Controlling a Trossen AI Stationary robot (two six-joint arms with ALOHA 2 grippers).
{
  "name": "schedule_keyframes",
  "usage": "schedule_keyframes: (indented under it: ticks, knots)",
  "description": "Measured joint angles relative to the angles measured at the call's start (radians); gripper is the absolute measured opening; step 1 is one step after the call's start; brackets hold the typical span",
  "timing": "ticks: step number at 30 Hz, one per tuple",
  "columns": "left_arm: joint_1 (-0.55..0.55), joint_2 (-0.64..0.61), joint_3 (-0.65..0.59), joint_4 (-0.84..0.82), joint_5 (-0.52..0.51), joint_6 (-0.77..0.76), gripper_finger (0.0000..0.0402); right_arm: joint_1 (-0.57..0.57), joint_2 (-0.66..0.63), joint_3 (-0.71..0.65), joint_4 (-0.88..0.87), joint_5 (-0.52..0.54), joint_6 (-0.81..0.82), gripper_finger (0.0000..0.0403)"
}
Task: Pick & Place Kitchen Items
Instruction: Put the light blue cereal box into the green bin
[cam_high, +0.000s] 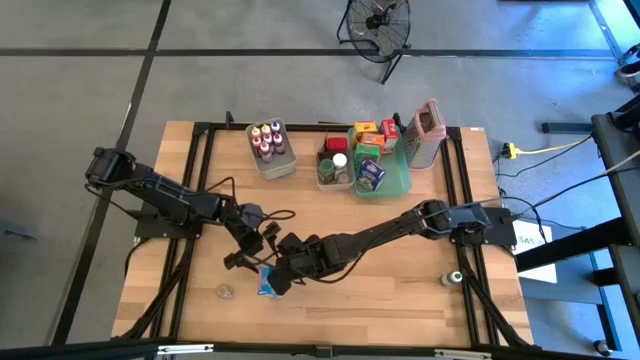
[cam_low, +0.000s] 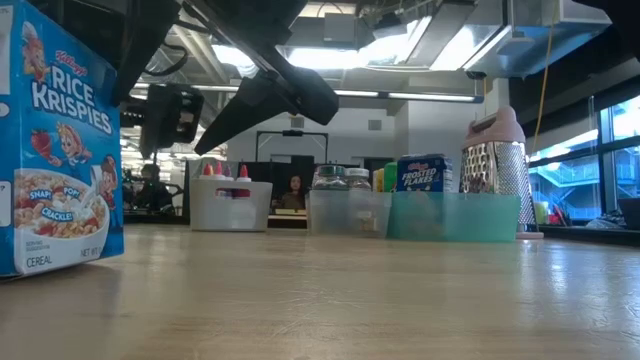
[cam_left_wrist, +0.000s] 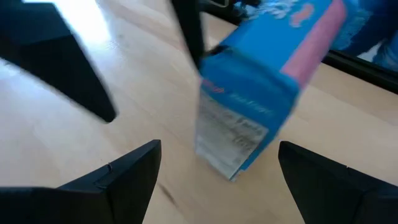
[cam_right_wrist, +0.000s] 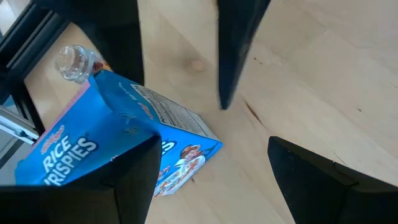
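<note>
Blue cardboard Rice Krispies box (cam_high: 265, 283) stands between open, empty left end effector (cam_left_wrist: 217, 171) and open, empty right end effector (cam_right_wrist: 208, 162); crowded approaches risk toppling it.

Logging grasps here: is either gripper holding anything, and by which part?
Nothing is held. Both the left gripper and right gripper are open beside the upright cereal box.
</note>
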Motion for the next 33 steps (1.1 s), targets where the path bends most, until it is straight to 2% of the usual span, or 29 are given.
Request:
schedule_keyframes:
  ticks: [7, 24, 33]
  knots:
    - [-0.048, 0.000, 0.000, 0.014, 0.001, 0.079, 0.0320, 0.000, 0.000, 0.000, -0.003, 0.000, 0.004, 0.0296]
    - [-0.080, 0.000, 0.000, 0.112, 0.001, 0.028, 0.0320, 0.000, 0.000, 0.000, -0.008, -0.004, 0.007, 0.0296]
    - [-0.084, 0.000, 0.000, 0.110, 0.000, 0.028, 0.0320, 0.009, -0.001, 0.000, -0.097, -0.026, 0.050, 0.0295]
